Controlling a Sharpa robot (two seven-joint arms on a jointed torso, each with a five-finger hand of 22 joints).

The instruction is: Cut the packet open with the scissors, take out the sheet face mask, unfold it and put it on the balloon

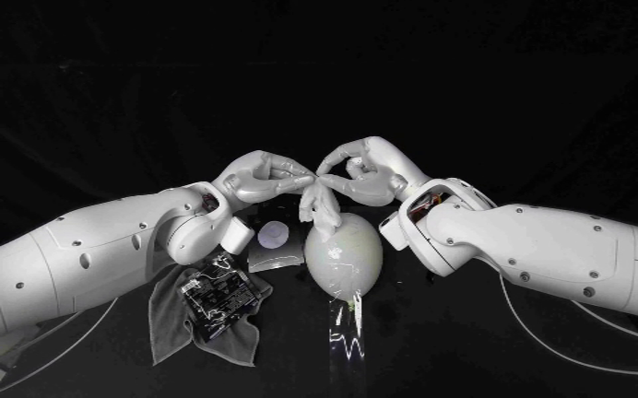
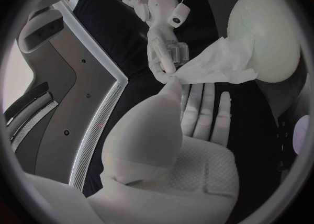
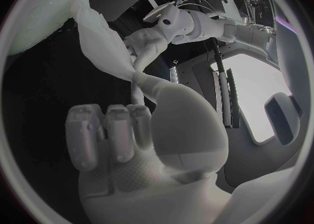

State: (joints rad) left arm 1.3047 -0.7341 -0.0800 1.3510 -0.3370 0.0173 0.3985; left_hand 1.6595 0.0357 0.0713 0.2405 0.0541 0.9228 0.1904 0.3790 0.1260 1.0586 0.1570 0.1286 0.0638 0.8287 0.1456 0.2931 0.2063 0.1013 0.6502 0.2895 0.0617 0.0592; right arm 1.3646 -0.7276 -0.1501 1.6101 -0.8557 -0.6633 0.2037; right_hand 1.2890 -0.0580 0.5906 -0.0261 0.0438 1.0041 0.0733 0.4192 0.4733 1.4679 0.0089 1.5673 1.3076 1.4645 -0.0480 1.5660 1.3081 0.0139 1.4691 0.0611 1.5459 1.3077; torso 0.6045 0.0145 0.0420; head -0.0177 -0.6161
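The left hand [image 1: 262,178] and right hand [image 1: 361,173] meet fingertip to fingertip, each pinching the white face mask [image 1: 316,201]. The mask hangs just below them, reaching the balloon [image 1: 343,255]. Under the left arm a grey cloth [image 1: 171,317] lies on the black surface [image 1: 505,352]. The room behind is dark.

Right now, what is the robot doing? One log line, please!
phase: unfolding | left hand: pinches sheet mask | right hand: pinches sheet mask | sheet mask: bunched between hands, not yet spread on balloon
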